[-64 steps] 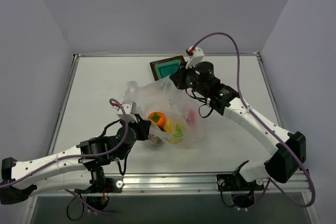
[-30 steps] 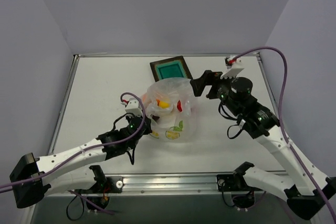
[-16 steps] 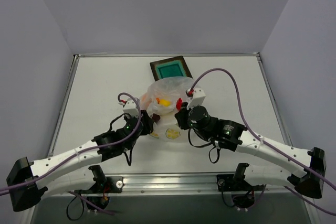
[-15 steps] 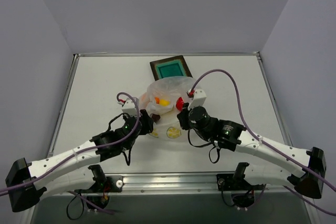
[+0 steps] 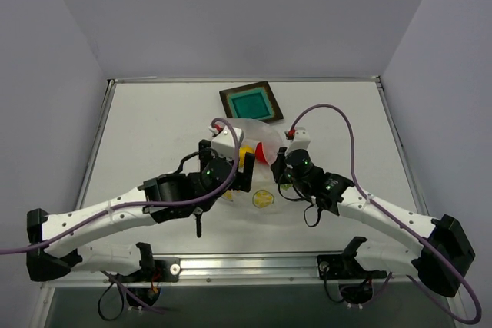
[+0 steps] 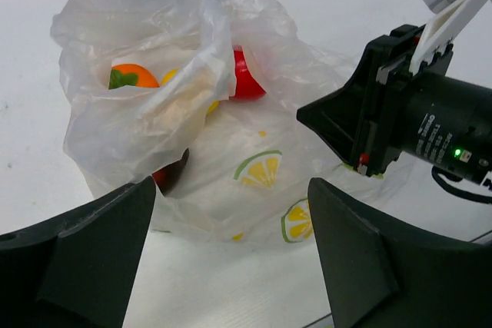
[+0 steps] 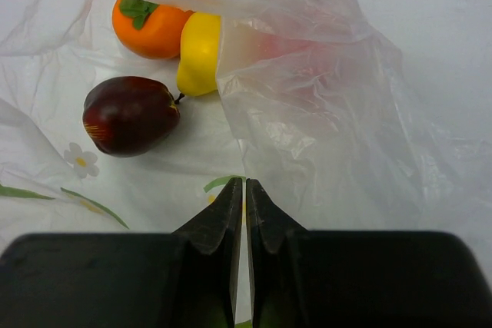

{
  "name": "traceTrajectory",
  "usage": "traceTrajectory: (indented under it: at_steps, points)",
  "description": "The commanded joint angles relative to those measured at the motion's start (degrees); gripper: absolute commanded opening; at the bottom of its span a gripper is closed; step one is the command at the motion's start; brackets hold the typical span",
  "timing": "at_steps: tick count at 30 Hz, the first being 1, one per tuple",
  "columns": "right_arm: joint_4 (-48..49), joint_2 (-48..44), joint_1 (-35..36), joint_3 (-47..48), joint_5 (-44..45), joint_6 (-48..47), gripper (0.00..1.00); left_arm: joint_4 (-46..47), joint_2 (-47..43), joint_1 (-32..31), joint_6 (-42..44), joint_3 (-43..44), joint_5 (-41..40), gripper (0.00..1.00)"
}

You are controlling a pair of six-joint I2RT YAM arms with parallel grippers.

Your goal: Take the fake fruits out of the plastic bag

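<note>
My right claw (image 7: 244, 183) is pinched shut on the plastic bag (image 7: 307, 105); my left claw (image 6: 231, 193) hangs wide open, empty, above it. A maroon fruit (image 7: 129, 114) and yellow pear (image 7: 198, 51) lie inside.

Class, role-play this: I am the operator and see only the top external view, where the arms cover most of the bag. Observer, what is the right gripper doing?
Observer: The right gripper is shut, its tips pinching a film edge of the plastic bag.
Operator: And the left?
Observer: The left gripper is wide open with the bag in front of it, holding nothing.
Operator: Which fruits are uncovered?
Observer: From the right wrist, the maroon fruit, orange fruit and yellow pear lie bare on the lower film; only the red fruit is under a layer.
</note>
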Motion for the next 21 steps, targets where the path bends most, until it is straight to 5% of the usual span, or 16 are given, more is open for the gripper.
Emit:
traceTrajectory:
  at_steps: [1,6,9,13,16,21]
  points:
    - [3.89,-0.07,-0.51,-1.06,-0.78,-1.05,0.02,-5.03,5.65,0.08,7.05,7.24,-1.92,0.78]
    - [5.03,-0.86,-1.3,-1.94,-0.95,-1.23,0.02,-5.38,13.64,2.88,9.52,12.17,3.97,0.71]
    - [6.52,-0.24,-1.66,-2.29,-2.36,-1.5,0.02,-1.54,16.28,14.99,9.61,12.44,12.5,0.64]
    - [7.76,1.69,-2.09,-2.64,-2.71,-1.14,0.02,-0.55,22.0,28.44,9.53,14.1,11.63,0.55]
    - [8.28,2.56,-2.62,-2.99,-2.28,-1.41,0.02,3.58,25.16,32.32,8.56,12.44,11.09,0.54]
    - [8.37,6.96,-3.06,-1.76,-2.01,-2.29,0.03,13.94,28.51,37.25,4.61,4.81,21.12,0.55]
